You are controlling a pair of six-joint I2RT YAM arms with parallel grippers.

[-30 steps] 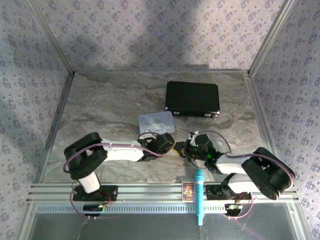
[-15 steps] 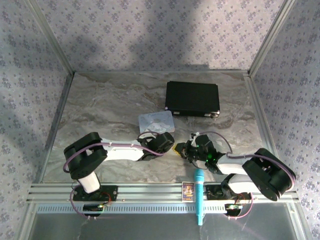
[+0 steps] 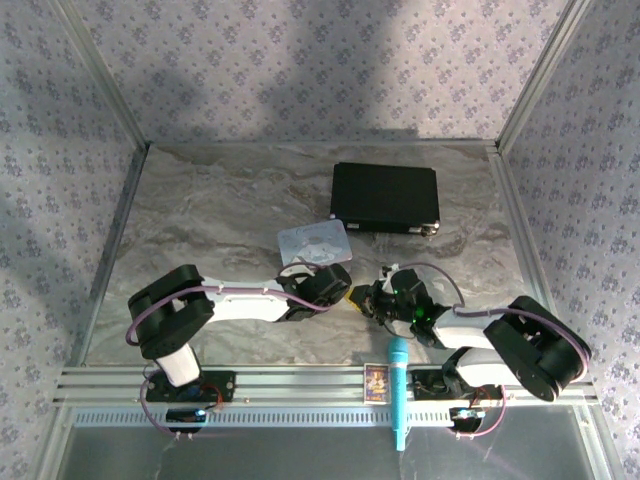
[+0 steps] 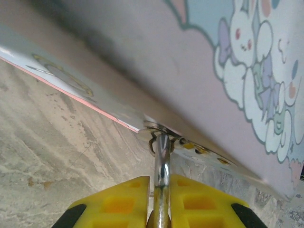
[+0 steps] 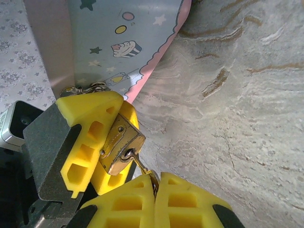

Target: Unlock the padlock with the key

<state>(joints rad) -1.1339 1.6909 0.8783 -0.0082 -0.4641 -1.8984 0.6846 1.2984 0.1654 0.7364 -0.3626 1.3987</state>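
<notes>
The small brass padlock (image 5: 118, 142) sits clamped between the yellow fingers (image 5: 88, 123) of my left gripper (image 3: 345, 292). Its silver shackle (image 4: 162, 156) runs up from my left gripper (image 4: 161, 190) through the hasp of the pastel cartoon tin (image 4: 199, 57). The tin (image 3: 313, 241) is tilted up off the marble table. My right gripper (image 5: 156, 183) is shut on the key (image 5: 141, 167), whose blade is inside the padlock's keyhole. From above, the right gripper (image 3: 366, 300) faces the left one, and the two nearly touch.
A black case (image 3: 385, 196) lies at the back right of the table (image 3: 220, 210). On the front rail stand a blue toy microphone (image 3: 398, 390) and a small card (image 3: 376, 381). Metal frame posts border the table.
The pastel tin has hardly moved. Both grips stay as they were.
</notes>
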